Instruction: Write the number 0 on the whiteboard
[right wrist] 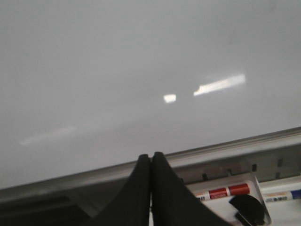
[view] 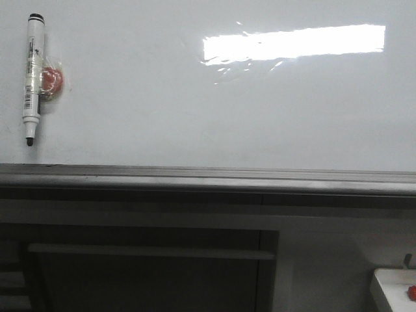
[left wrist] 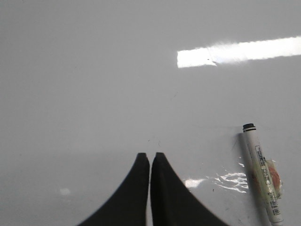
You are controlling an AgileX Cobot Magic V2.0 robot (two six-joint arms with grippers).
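Observation:
The whiteboard (view: 195, 104) fills the front view, glossy white, with a bright rectangular reflection and a grey edge rail (view: 208, 179) along its near side. No drawn 0 shows on it. A white marker with a black cap (view: 32, 75) lies on the board at the far left beside a small red piece (view: 52, 79); it also shows in the left wrist view (left wrist: 262, 176). My left gripper (left wrist: 150, 155) is shut and empty over bare board, a short way from the marker. My right gripper (right wrist: 151, 155) is shut and empty over the board's rail (right wrist: 225, 150).
A white tray (right wrist: 230, 188) below the rail holds a red-labelled marker (right wrist: 223, 192) and a dark object (right wrist: 249, 207). A white box with a red part (view: 396, 289) sits at the front view's lower right. Dark shelving lies under the rail.

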